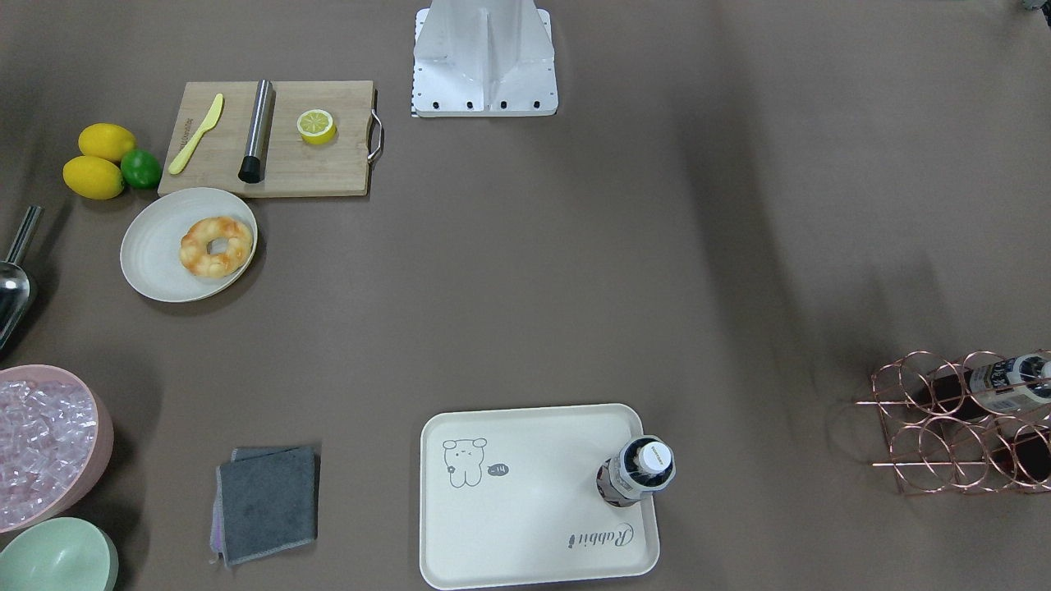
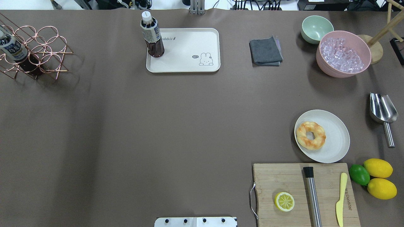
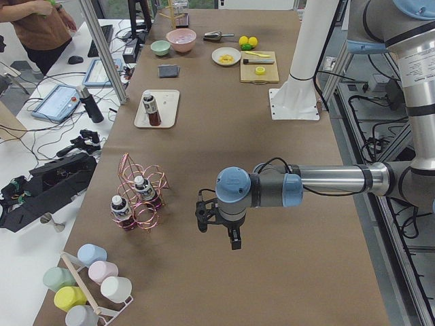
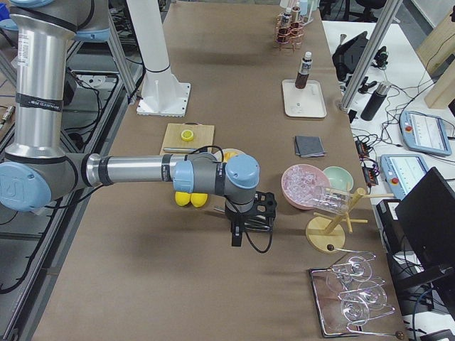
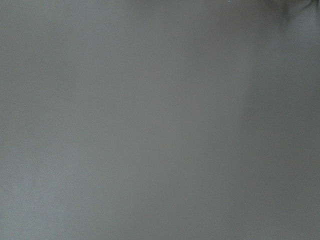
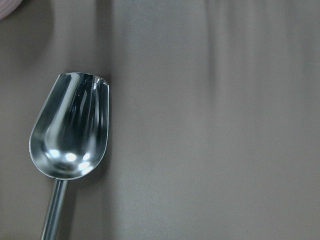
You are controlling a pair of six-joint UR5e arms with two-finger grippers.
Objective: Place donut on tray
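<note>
The donut (image 1: pixel 216 246) is a golden-orange ring with pale patches and lies on a round off-white plate (image 1: pixel 152 250); it also shows in the overhead view (image 2: pixel 310 135). The cream tray (image 1: pixel 525 501) with the bear drawing lies far from it across the table (image 2: pixel 186 47), with a dark drink bottle (image 1: pixel 644 472) standing near the middle of one short edge. My left gripper (image 3: pixel 219 227) hangs over bare table in the left side view only. My right gripper (image 4: pixel 245 227) hovers beyond the plate, over a metal scoop (image 6: pixel 70 130). I cannot tell whether either is open or shut.
A wooden cutting board (image 2: pixel 284 179) with a half lemon (image 2: pixel 284 201), a steel rod and a yellow knife lies beside the plate. Two lemons and a lime (image 2: pixel 359 174), a pink bowl of ice (image 2: pixel 344 53), a green bowl, a grey cloth (image 2: pixel 265 52) and a copper bottle rack (image 2: pixel 31 50) stand around.
</note>
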